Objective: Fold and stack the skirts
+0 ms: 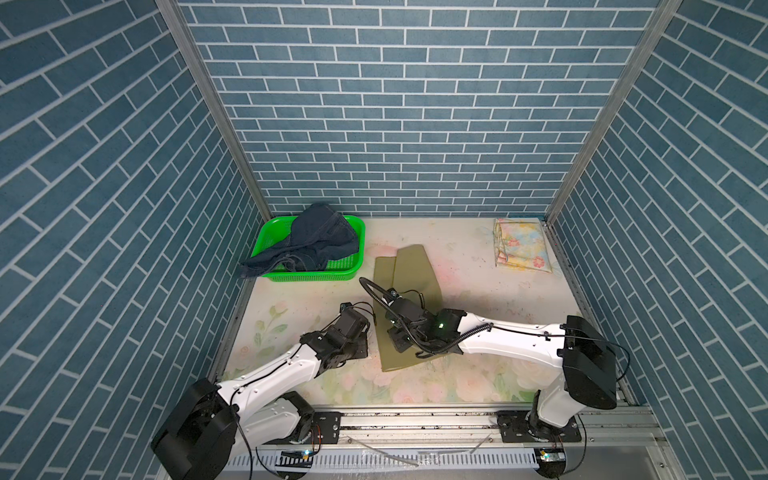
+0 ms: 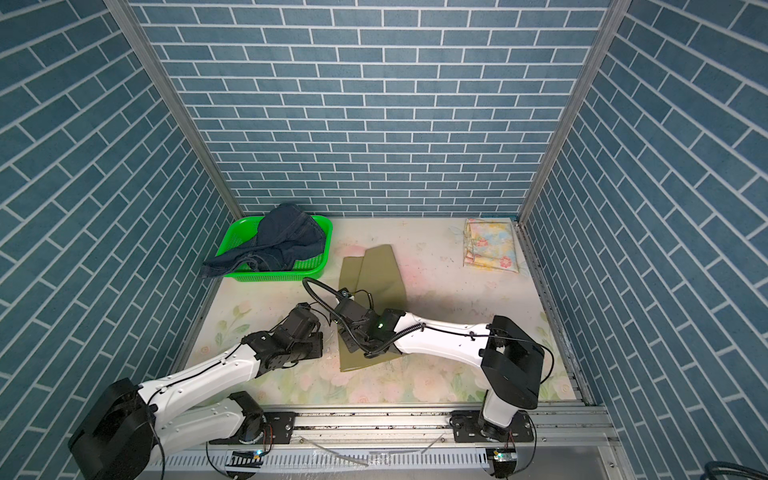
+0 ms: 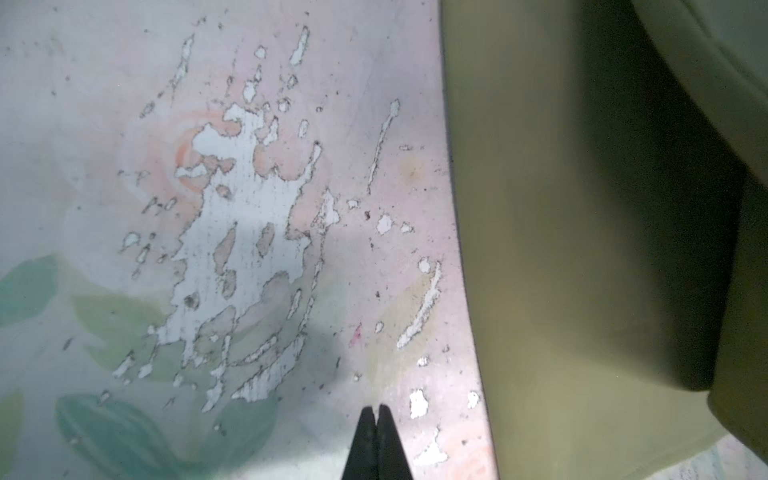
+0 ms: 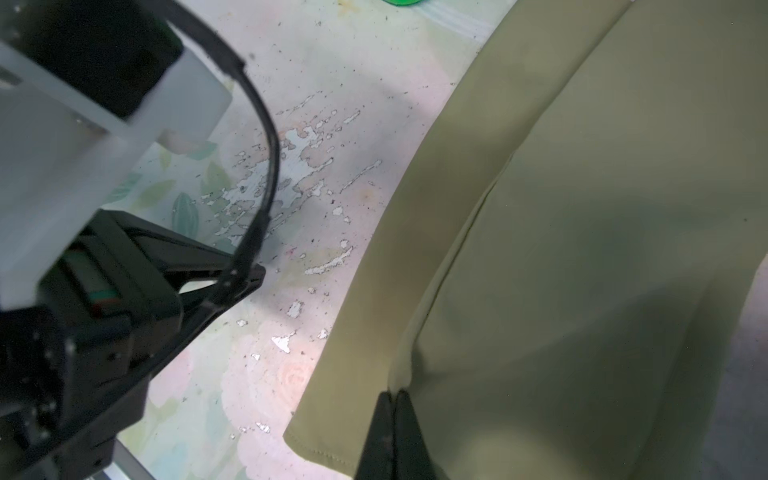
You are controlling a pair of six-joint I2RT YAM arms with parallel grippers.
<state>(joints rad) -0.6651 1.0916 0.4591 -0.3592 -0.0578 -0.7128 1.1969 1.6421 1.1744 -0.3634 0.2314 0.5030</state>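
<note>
Logging olive-khaki skirt (image 1: 411, 274) at mid-table in both top views: on the floral-printed tabletop (image 1: 490, 303), near part of its upper layer held up, folded lengthwise into a long strip running from near the front toward the back, a lower layer showing along its left edge. Same olive-khaki skirt (image 4: 582, 249) in the right wrist view, with the upper layer's edge crossing the cloth as a clean line.

Checking right gripper (image 4: 392, 397): reaching across the near part of the strip, fingers shut, tips at the upper layer's edge. Cloth pinched.

Checking left gripper (image 3: 376, 409): fingers pressed together, nothing between them, over bare tabletop just beside the olive-khaki skirt (image 3: 582, 249) and clear of the cloth. Worn white patches (image 3: 249, 232) in the print ahead of the tips. Also seen in the right wrist view (image 4: 253, 277), tips closed and low. Touching the table or just above it: cannot tell.

Noting dark blue denim skirt (image 1: 320, 241): unfolded, heaped in the green perforated basket (image 1: 328, 275) at back left, part of it spilling over the front-left rim.

Noting pastel floral skirt (image 1: 521, 245): folded into a rectangle, lying flat in the back-right corner, well apart from the other two.
</note>
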